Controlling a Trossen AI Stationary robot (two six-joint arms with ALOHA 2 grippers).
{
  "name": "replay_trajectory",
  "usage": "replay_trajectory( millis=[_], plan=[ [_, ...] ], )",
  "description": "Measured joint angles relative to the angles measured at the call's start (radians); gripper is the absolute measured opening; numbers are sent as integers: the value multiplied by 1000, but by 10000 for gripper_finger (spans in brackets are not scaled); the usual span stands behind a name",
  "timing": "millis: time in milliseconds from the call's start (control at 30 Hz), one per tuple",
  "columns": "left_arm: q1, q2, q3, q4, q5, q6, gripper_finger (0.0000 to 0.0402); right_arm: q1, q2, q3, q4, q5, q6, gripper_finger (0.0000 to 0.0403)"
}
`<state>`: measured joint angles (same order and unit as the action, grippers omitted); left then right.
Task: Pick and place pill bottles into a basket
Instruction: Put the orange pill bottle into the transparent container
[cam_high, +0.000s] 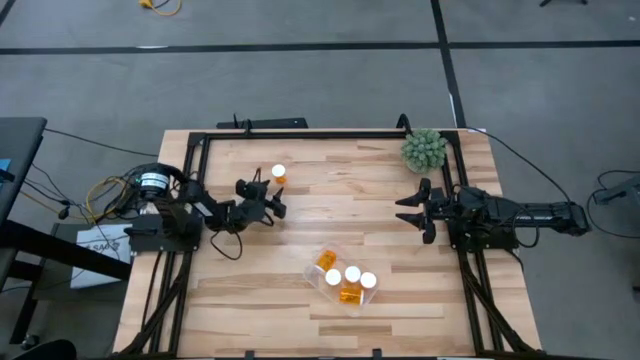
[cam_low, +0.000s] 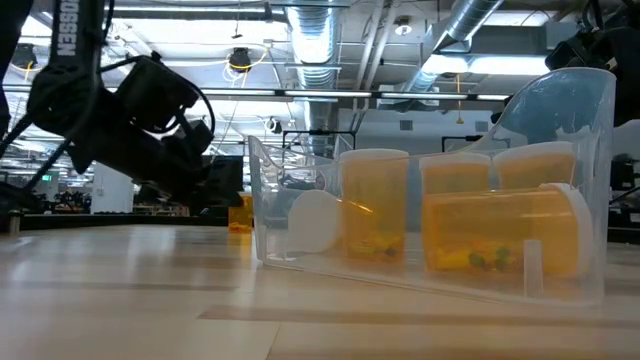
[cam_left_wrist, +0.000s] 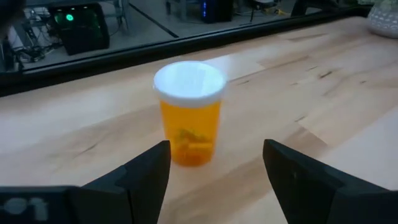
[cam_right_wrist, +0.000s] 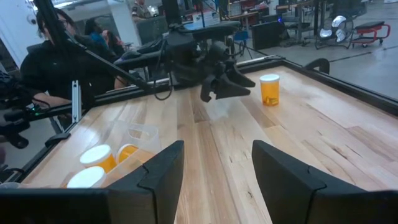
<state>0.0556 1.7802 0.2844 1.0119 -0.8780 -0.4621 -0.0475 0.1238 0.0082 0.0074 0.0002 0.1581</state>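
From where I stand, the left pincer (cam_high: 268, 200) moves open just above the counter (cam_high: 330, 180), its two fingers spread and aimed at the one pill bottle (cam_high: 279, 174) not yet in the basket, which stands upright with its white cap up at about one o'clock from the fingertips and just beyond them. In the left wrist view that bottle (cam_left_wrist: 189, 112) is a little toward one finger instead of centred in the gap, and nothing touches it yet. To do this well, I'd say the arm should shift sideways until the bottle sits squarely between the fingers, then ease forward low enough to close on the orange body below the cap; a grip on the cap rim would likely slip or tip it. The basket (cam_high: 345, 280) lies well apart at roughly five o'clock from the bottle, near the counter's front, and already holds five bottles, three upright and two on their sides, so the carry should come in high over its wall and drop into whatever gap is left. The right pincer (cam_high: 418, 210) waits open at the counter's three o'clock side, below the green plant ball (cam_high: 424, 149), clear of that route.
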Motion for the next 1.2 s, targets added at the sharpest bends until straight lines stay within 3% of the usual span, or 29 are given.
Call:
replay_trajectory(
  millis=[333,533,1033,1200],
  plan=[
    [129,148,54,155,135,78,248,0,0,0,0,0,0,182],
    [173,221,97,243,145,138,248,0,0,0,0,0,0,182],
    [264,252,164,263,244,222,246,0,0,0,0,0,0,182],
    [264,252,164,283,256,224,216,0,0,0,0,0,0,182]
  ],
)
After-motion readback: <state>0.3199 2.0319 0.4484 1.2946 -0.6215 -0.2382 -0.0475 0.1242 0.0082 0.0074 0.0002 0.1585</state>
